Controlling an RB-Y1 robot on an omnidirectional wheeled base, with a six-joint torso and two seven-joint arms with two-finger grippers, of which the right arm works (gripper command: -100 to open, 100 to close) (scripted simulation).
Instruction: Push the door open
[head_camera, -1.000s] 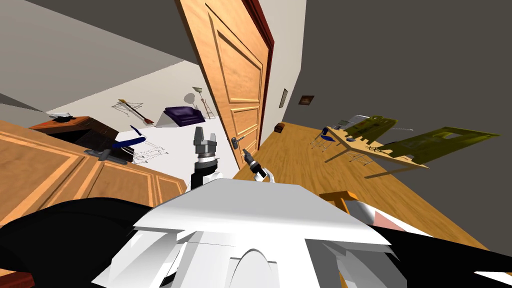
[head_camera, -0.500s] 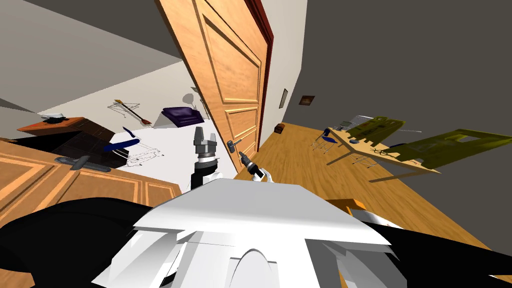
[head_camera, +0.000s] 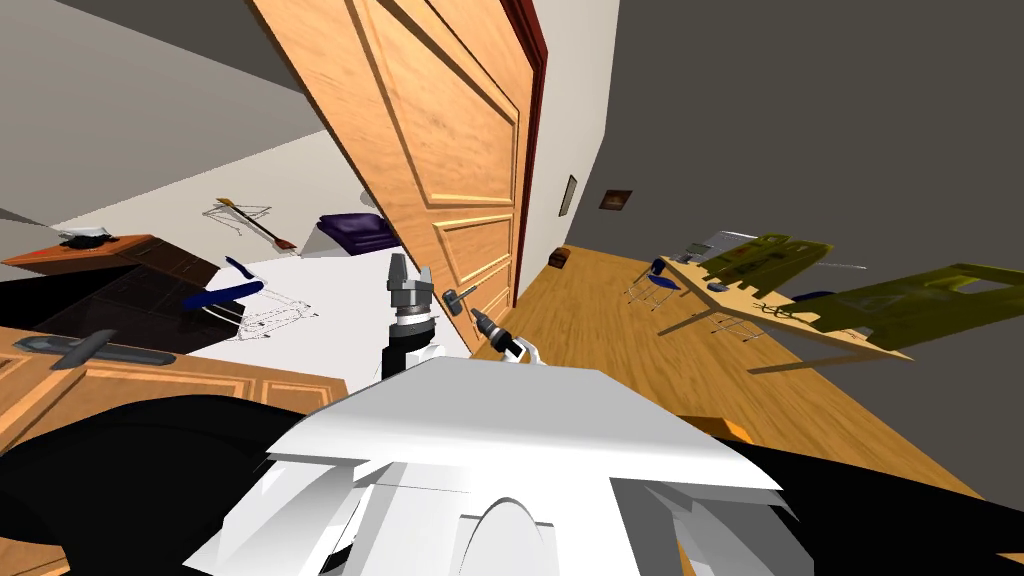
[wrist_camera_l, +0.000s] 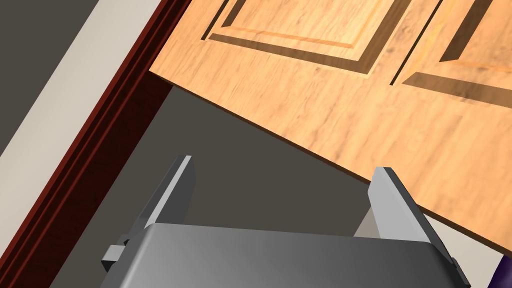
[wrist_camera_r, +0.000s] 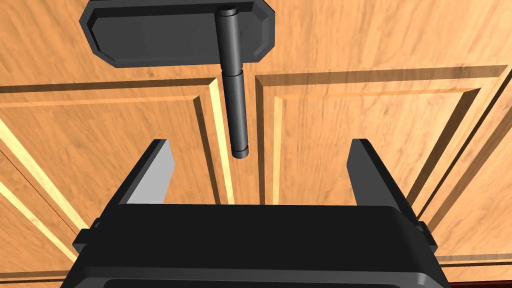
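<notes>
The panelled wooden door (head_camera: 450, 150) stands partly open in its dark red frame (head_camera: 535, 120). Its dark lever handle (head_camera: 460, 293) juts out just ahead of my right gripper (head_camera: 479, 317). In the right wrist view the handle's lever (wrist_camera_r: 236, 110) hangs from its dark plate (wrist_camera_r: 175, 30), ending just beyond the open right gripper (wrist_camera_r: 260, 142), untouched by either finger. My left gripper (head_camera: 410, 265) is raised beside the door's free edge, left of the handle. Its fingers are open on nothing (wrist_camera_l: 282, 164), with the door (wrist_camera_l: 360, 100) and the frame (wrist_camera_l: 100, 150) behind them.
A second wooden door leaf with a dark handle (head_camera: 80, 348) lies close at my lower left. Beyond the doorway are a white floor, a dark cabinet (head_camera: 130, 270) and a purple seat (head_camera: 355, 232). On the right, a table with chairs (head_camera: 760, 300) stands on the wooden floor (head_camera: 600, 320).
The whole head view has shifted as I move up to the door. The door looms larger and leans further left, and its handle has come closer to my right gripper.
</notes>
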